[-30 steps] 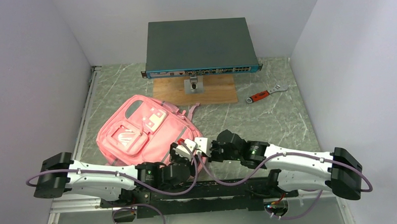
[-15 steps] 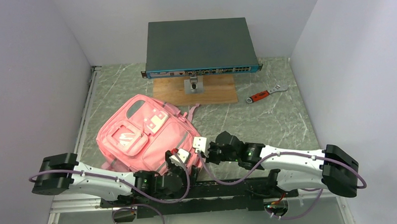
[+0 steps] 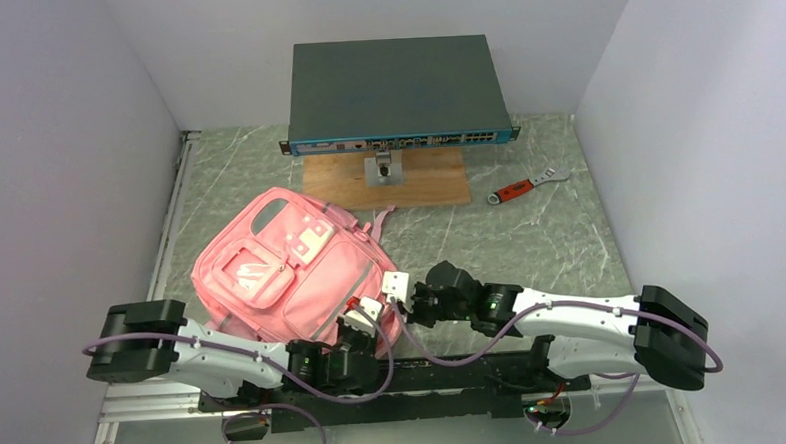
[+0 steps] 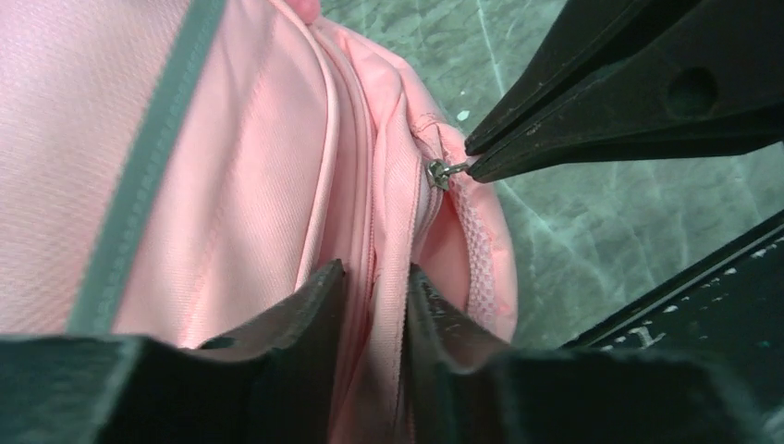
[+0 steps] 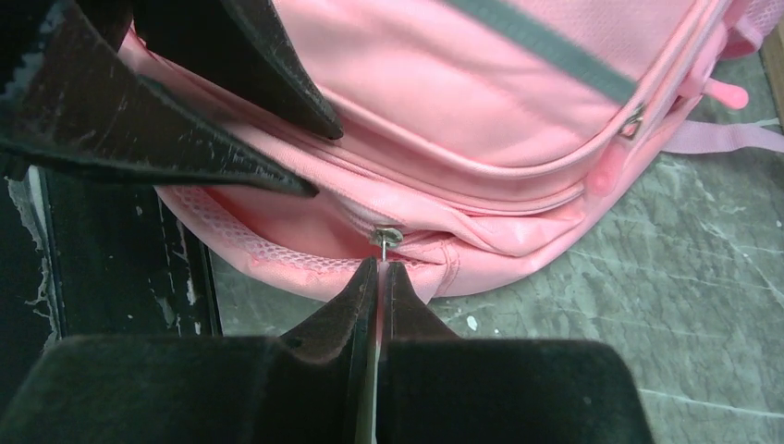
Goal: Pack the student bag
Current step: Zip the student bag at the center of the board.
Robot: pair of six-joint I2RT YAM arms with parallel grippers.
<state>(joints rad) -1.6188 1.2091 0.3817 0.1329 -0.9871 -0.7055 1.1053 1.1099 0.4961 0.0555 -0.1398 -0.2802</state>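
Bag [image 3: 289, 269] flat, front up, long axis diagonal, near corner at both claws, other end away far-left. Left claw [image 4: 373, 277] nearly closed, pinching its seam fold. Right claw [image 5: 379, 268] closed, tips gripping zip pull [image 5: 385, 237].

Both arms reach inward, left claw [image 4: 374, 273] nearly closed and right claw [image 5: 380, 268] pinched tight.

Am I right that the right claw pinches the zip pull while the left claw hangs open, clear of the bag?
Not quite: the left wrist view shows the left claw closing on a fold of the student bag. The right claw does pinch the zip pull.
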